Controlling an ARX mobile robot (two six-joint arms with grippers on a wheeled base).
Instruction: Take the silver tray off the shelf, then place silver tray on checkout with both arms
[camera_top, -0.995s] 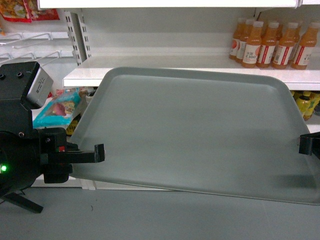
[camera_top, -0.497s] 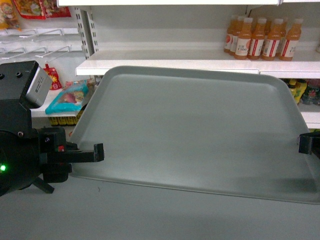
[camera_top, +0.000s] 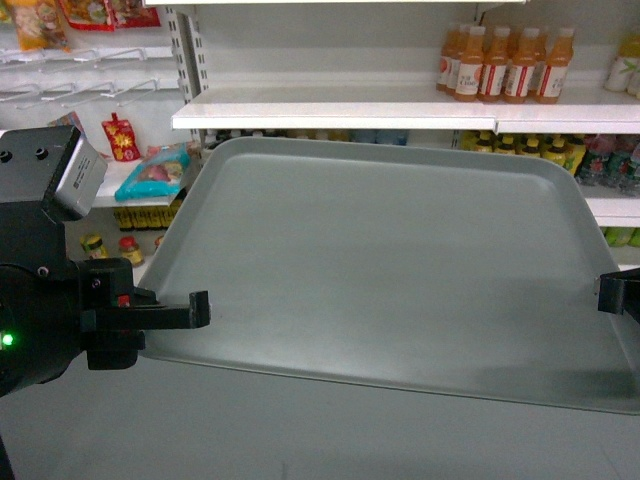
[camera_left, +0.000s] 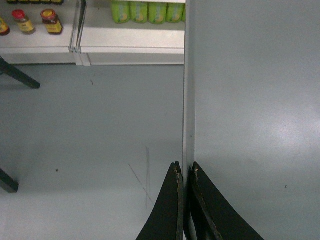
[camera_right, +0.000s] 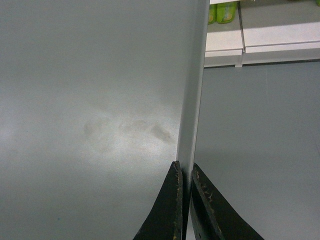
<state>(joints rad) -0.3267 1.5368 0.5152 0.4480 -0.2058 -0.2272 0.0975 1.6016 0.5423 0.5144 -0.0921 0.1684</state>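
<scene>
Gripping opposite rims, the left gripper (camera_left: 185, 172) and right gripper (camera_right: 184, 170) are each clamped on the silver tray (camera_top: 390, 270), held clear of the shelf (camera_top: 330, 115).

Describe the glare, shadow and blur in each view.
Head view: soft sheen across the tray, dark shadow along its near right edge. Left wrist view: pale glare patch on the tray. Right wrist view: smudgy bright reflection mid-tray; shelf slightly soft.

Head view faces shelf (camera_top: 330, 115) over silver tray (camera_top: 400, 270); wrist views close along opposite tray rims, floor below
</scene>
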